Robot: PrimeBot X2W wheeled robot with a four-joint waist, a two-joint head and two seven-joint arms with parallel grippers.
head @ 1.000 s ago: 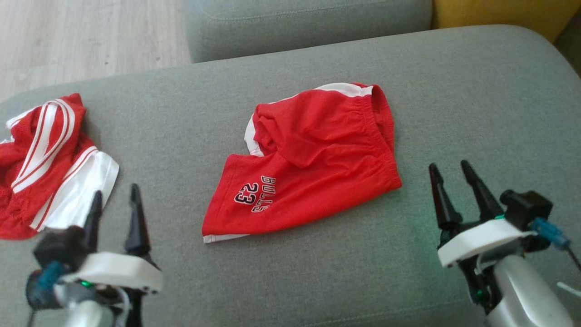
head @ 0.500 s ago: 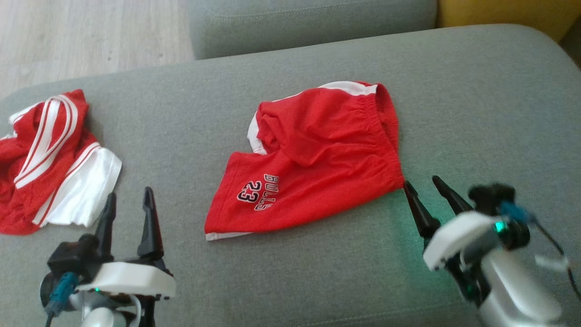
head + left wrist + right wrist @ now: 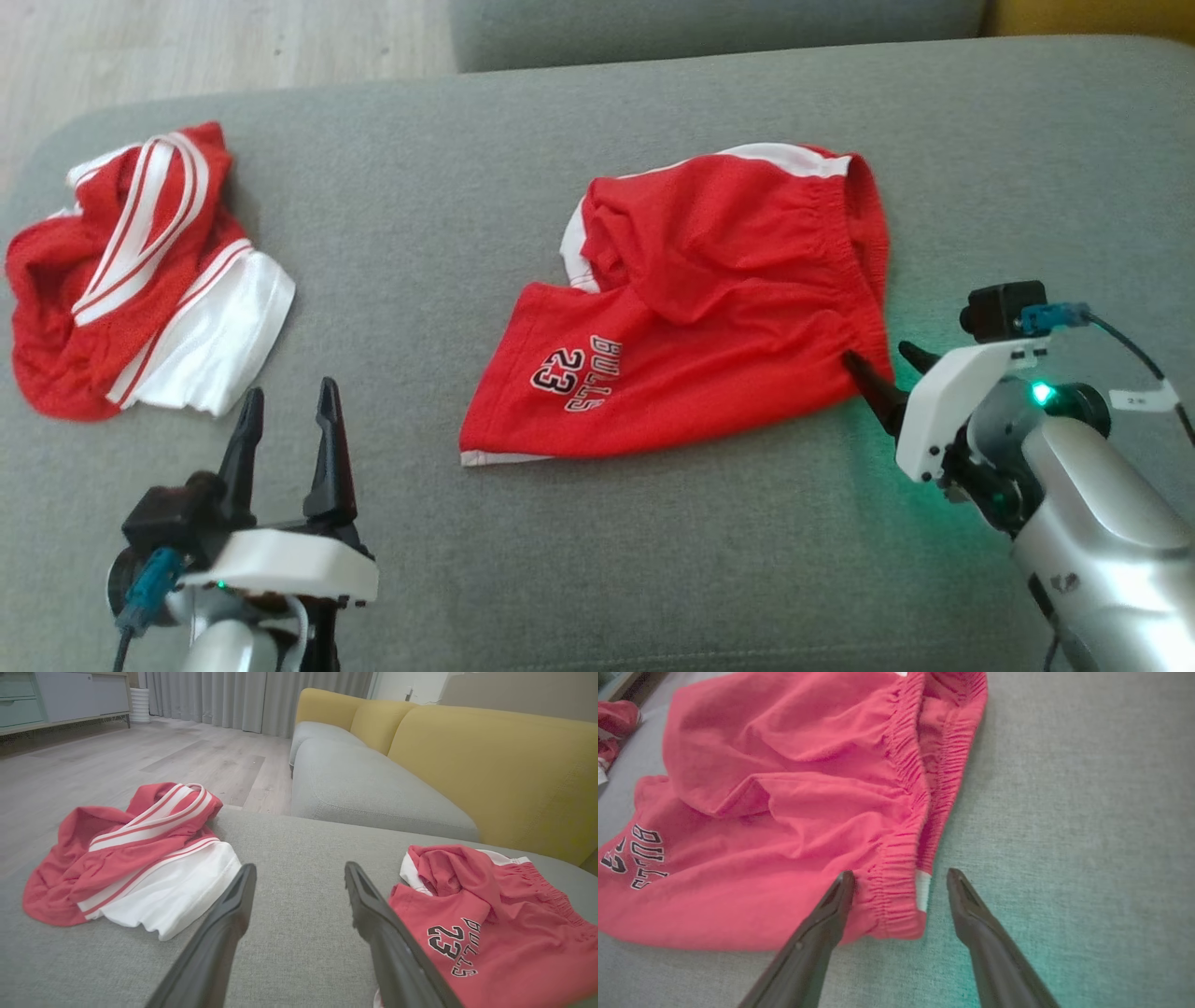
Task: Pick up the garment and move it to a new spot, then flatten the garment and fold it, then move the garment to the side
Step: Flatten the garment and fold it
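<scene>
The red shorts [image 3: 709, 299] printed "BULLS 23" lie rumpled on the grey cushion [image 3: 420, 187], right of its middle, with the elastic waistband toward the right edge and the hem toward the left. The right gripper [image 3: 878, 357] sits low at the waistband's near corner. Its jaws are spread and grasp nothing: in the right wrist view that corner lies between the two fingers [image 3: 822, 924], one of them over the red cloth. The left gripper [image 3: 289, 392] hangs over the cushion's front left, jaws spread and empty, between the shorts and a crumpled red-and-white garment [image 3: 140, 280] near the left edge.
</scene>
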